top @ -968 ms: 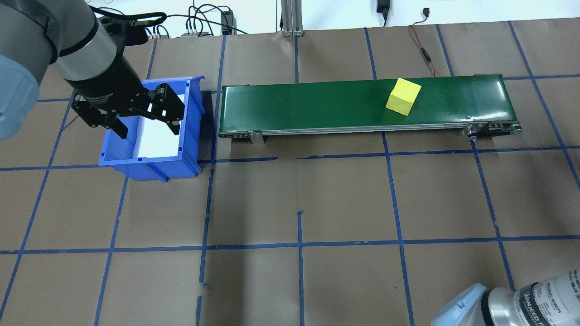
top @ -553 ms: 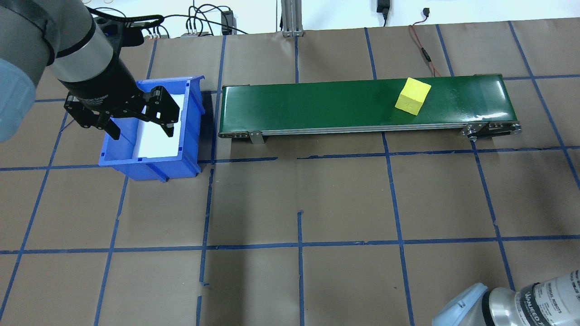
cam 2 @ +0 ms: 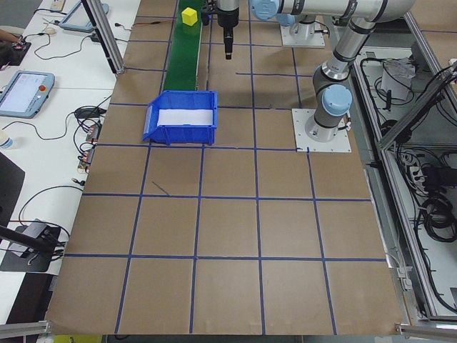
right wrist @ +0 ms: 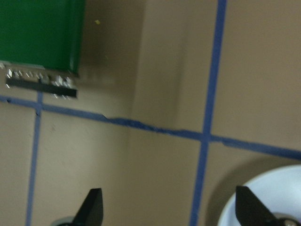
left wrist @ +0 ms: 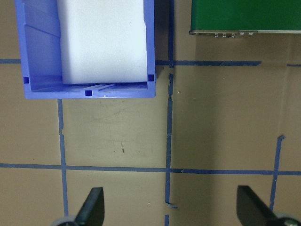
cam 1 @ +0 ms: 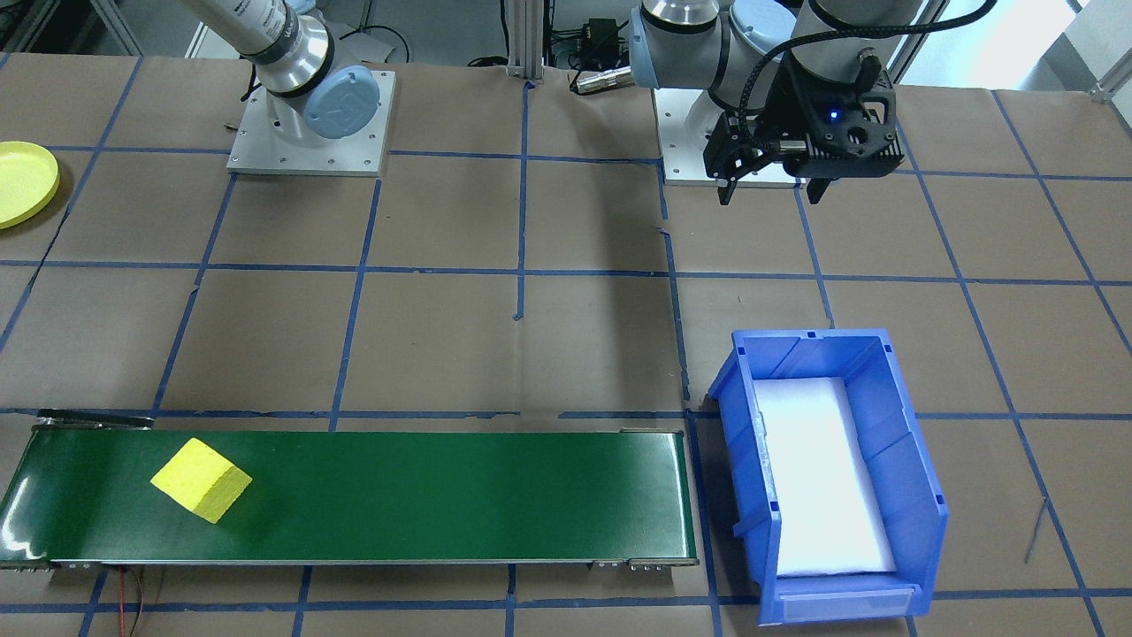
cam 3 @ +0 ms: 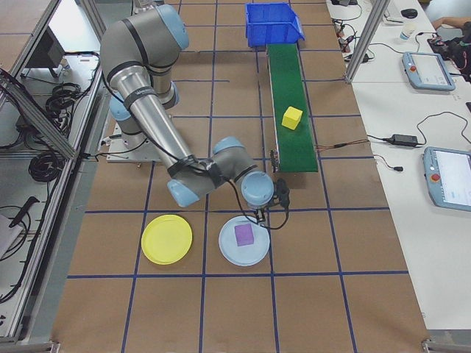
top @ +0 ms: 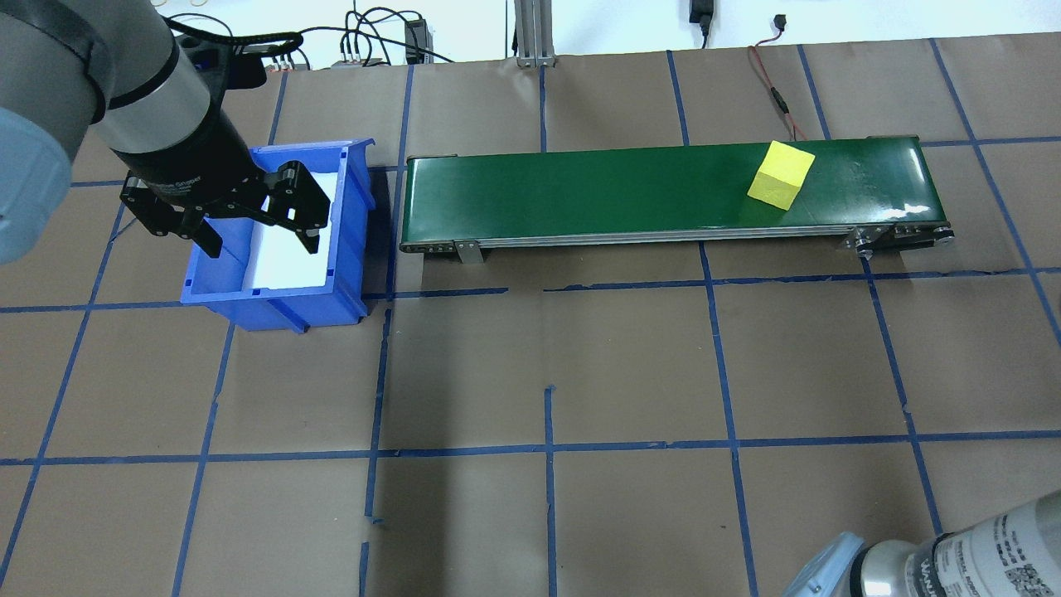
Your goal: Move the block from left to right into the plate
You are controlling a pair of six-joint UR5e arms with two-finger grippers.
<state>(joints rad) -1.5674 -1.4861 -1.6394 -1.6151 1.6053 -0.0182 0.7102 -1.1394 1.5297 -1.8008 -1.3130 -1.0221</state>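
The block (top: 781,174) is a yellow foam cube lying on the green conveyor belt (top: 580,191) near its right end; it also shows in the front view (cam 1: 202,480) and the right side view (cam 3: 292,117). The yellow plate (cam 3: 166,239) lies on the table beyond the belt's right end, and its edge shows in the front view (cam 1: 22,181). My left gripper (top: 261,245) hangs open and empty high over the table beside the blue bin, its fingertips (left wrist: 94,202) wide apart. My right gripper (cam 3: 280,202) hovers open by the belt's end, far from the block, its fingertips (right wrist: 94,205) holding nothing.
The blue bin (top: 273,300) with a white foam lining stands at the belt's left end (cam 1: 920,495). A pale plate (cam 3: 254,256) holding a purple block (cam 3: 244,234) lies beside the yellow plate, just under my right gripper. Cables run along the far table edge.
The block has ridden further right along the belt. My left gripper has drawn slightly back to the left, still open. My right arm has shifted a little at the frame's lower right.
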